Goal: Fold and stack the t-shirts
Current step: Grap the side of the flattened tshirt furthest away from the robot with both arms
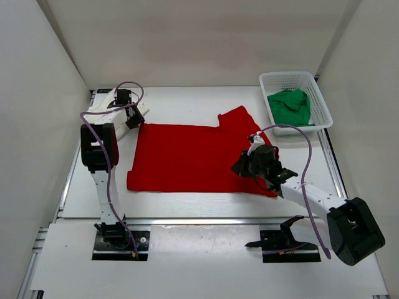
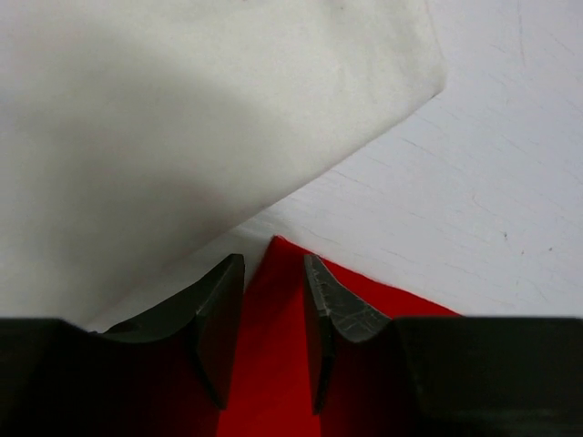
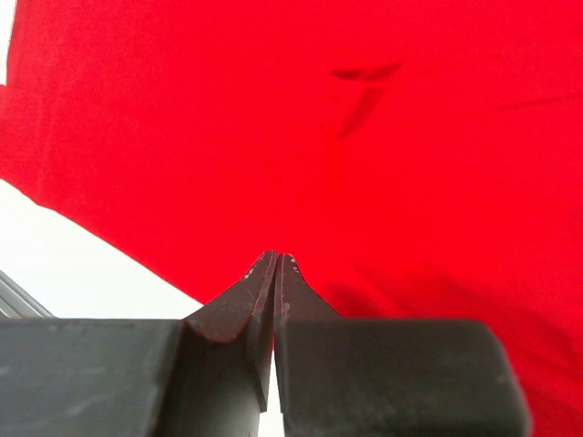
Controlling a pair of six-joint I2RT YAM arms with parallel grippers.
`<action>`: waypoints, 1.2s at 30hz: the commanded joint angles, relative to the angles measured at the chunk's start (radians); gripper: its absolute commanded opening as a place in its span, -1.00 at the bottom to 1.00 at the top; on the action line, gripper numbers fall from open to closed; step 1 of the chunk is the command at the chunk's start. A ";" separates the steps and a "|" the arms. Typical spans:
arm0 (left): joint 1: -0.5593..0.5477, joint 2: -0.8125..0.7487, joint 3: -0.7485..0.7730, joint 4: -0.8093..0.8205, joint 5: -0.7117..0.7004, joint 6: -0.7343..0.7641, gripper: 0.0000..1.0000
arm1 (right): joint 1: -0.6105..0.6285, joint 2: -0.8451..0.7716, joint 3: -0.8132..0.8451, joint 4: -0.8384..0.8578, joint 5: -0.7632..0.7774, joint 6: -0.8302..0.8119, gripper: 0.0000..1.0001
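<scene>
White table (image 1: pixel 187 103), white walls (image 1: pixel 187 37); red t-shirt (image 1: pixel 181 159) spread; left gripper (image 2: pixel 273 262) parted, right gripper (image 3: pixel 275 256) closed

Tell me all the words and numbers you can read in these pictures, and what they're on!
None: no word, number or sign can be read in any view. The red t-shirt is plain, the green t-shirt in the white basket shows no print, and the cream-white cloth is blank.

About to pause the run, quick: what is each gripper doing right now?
Left gripper: open, jaws either side of the red t-shirt corner.
Right gripper: shut above the red t-shirt; no cloth visibly pinched.
</scene>
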 commanded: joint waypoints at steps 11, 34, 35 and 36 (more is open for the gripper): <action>-0.022 -0.067 -0.067 0.027 -0.031 -0.002 -1.00 | -0.157 0.391 0.386 0.086 0.072 -0.105 -0.17; -0.027 -0.262 -0.237 0.196 0.069 -0.080 -1.00 | -0.277 1.476 1.990 -0.786 0.364 -0.254 -0.18; -0.025 -0.264 -0.235 0.191 0.078 -0.087 -1.00 | -0.273 1.469 1.970 -0.775 0.370 -0.260 -0.20; -0.022 -0.262 -0.240 0.202 0.084 -0.086 -1.00 | -0.265 1.469 1.974 -0.781 0.393 -0.260 -0.21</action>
